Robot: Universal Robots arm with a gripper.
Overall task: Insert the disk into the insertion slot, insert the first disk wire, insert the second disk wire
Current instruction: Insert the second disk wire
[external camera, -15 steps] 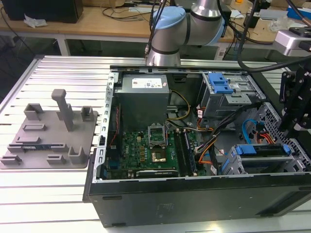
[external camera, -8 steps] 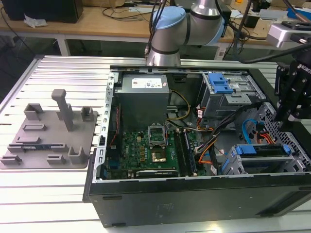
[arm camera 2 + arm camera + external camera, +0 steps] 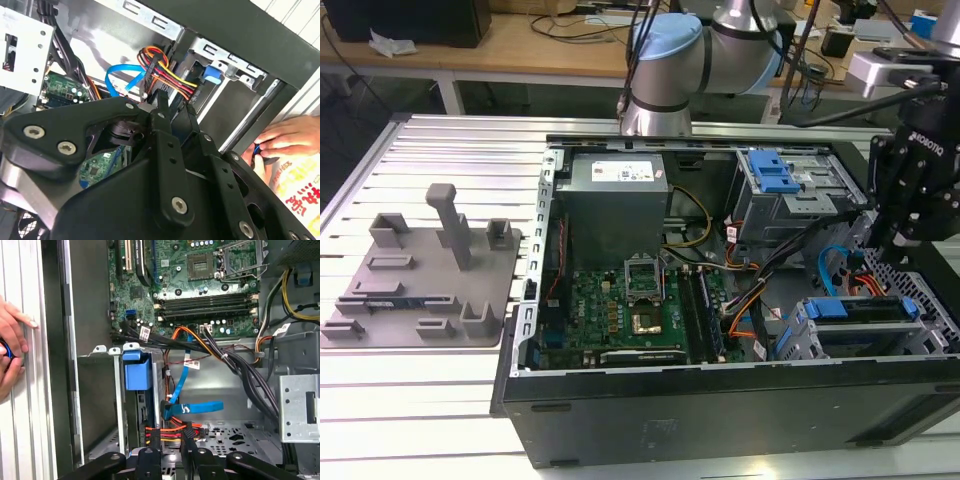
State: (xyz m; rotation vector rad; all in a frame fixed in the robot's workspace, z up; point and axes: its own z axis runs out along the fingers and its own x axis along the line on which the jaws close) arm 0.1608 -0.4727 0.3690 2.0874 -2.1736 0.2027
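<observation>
Just beside the disk (image 3: 850, 308) seated in the insertion slot (image 3: 798, 335), fingers (image 3: 162, 115) part open above the red-and-yellow disk wire (image 3: 172, 75)

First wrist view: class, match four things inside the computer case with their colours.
Things:
1. motherboard
2. flat cable
3. metal bracket
4. thin wires above the bracket

Colours:
A. grey
B. yellow
C. green
D. blue

Pairs: 1-C, 2-D, 3-A, 4-B.
</observation>
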